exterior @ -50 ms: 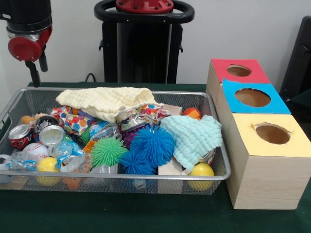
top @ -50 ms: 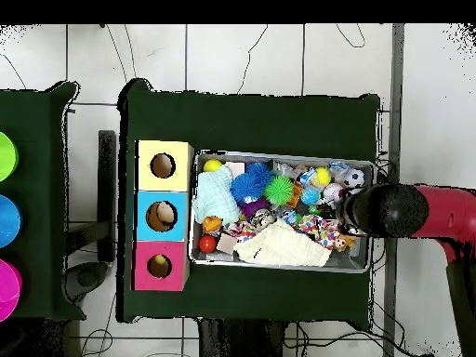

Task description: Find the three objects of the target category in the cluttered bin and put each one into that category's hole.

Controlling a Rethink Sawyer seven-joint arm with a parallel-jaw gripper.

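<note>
The gripper hangs at upper left above the wire bin; its opening can't be told. The bin looks full; the blue-topped box, mid-left overhead, seems to hold something.

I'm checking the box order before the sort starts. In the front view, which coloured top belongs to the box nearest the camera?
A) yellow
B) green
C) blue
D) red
A: the yellow-topped box stands at the front of the row, with the blue-topped box behind it and the red-topped box farthest back.
</note>
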